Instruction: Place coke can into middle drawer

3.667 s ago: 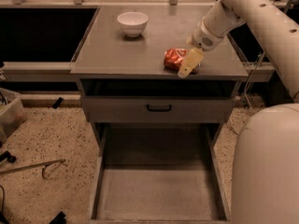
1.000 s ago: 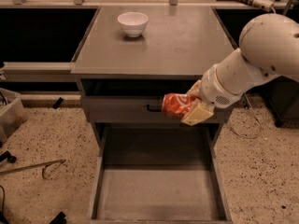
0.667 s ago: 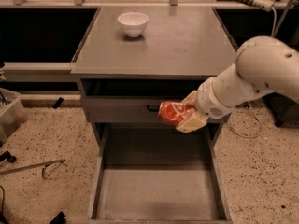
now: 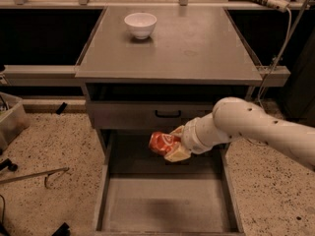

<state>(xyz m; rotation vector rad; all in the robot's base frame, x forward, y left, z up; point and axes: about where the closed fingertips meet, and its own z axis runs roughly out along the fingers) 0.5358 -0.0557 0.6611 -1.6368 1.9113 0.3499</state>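
Note:
The coke can [image 4: 161,142], dented and red-orange with white lettering, is held in my gripper [image 4: 173,144]. The gripper is shut on the can, with tan fingers [image 4: 178,153] above and below it. It hangs above the back part of the open middle drawer [image 4: 167,200], just below the closed drawer front with the black handle [image 4: 168,114]. The drawer's grey floor is bare. My white arm [image 4: 256,129] reaches in from the right.
A white bowl [image 4: 141,24] stands at the back left of the grey cabinet top [image 4: 197,48]. A plastic bin [image 4: 10,119] and a thin metal tool [image 4: 32,176] lie on the speckled floor to the left. Cables hang at the right.
The can was lifted off the cabinet top and carried down in front of the cabinet. Over the last second my gripper moved lower and left with it, over the open drawer.

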